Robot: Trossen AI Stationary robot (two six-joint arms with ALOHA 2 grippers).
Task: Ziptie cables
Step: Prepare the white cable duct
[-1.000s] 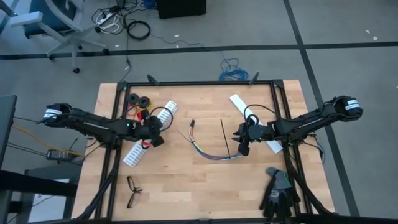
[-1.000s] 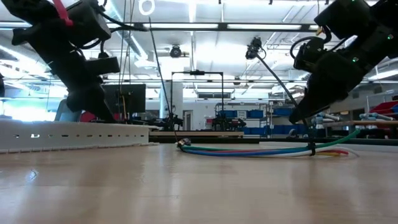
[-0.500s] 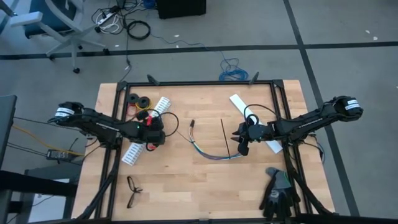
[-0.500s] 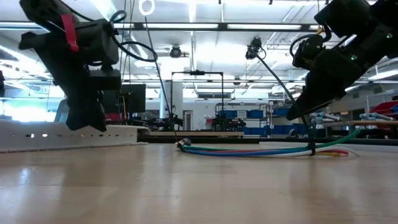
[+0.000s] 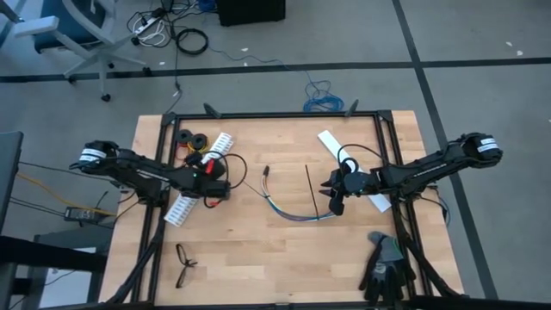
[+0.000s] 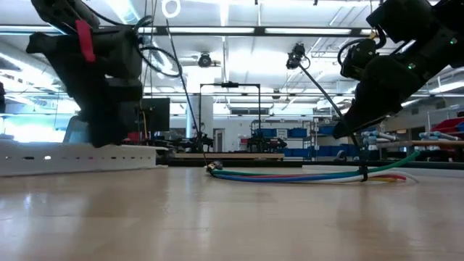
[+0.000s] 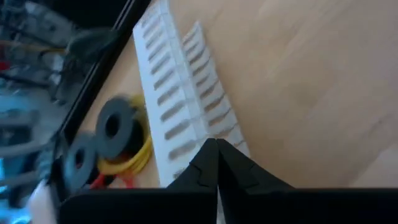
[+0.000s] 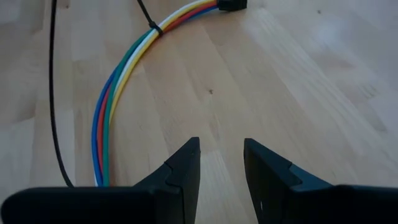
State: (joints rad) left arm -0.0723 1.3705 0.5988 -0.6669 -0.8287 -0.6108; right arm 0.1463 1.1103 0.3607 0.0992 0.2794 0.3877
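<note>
Right gripper (image 5: 336,205) sits right of centre in the high view, fingers (image 8: 180,171) parted a little with nothing between them, parked at the right end of the cables (image 5: 293,213). Probably staged there to pin or lift that end for the next tie.

Cables curve across mid-table. The right wrist view shows one ziptie (image 8: 151,23) already cinched round them near the connector end. Another ziptie (image 5: 308,185) is already round the bundle, its long tail sticking up, within easy reach.

Left gripper (image 5: 215,185) is mid-left, fingers pressed fully together, tips over the white slotted strip (image 5: 200,179). I can't tell whether it pinches the strip's edge. Black rolls (image 7: 115,127) sit beside the strip, clear of the work.
</note>
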